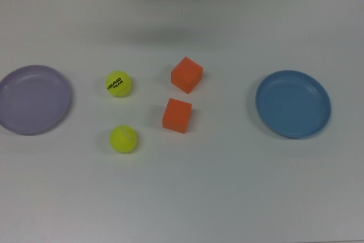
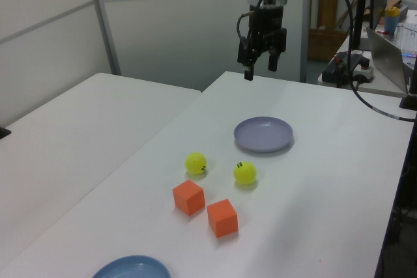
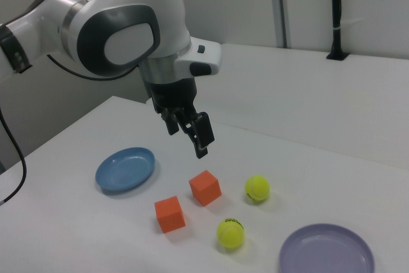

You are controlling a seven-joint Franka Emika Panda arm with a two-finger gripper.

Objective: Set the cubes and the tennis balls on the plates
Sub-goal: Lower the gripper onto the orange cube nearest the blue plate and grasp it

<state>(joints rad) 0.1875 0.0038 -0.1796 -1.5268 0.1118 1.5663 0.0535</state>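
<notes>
Two orange cubes (image 1: 187,74) (image 1: 177,115) sit mid-table, and two tennis balls lie to the top view's left of them, both with black print (image 1: 118,83). The lilac plate (image 1: 34,99) lies at the top view's far left and the blue plate (image 1: 293,103) at its right; both hold nothing. My gripper (image 2: 259,68) does not show in the top view. In the left view it hangs open high above the table, beyond the lilac plate (image 2: 263,134). In the right view the gripper (image 3: 190,137) hovers high up, gripping nothing.
A second white table (image 2: 78,135) adjoins on the left view's left, with a seam between the two. A black cable (image 2: 365,96) loops from the arm at the left view's right. Clutter and a laptop (image 2: 384,56) stand behind the arm.
</notes>
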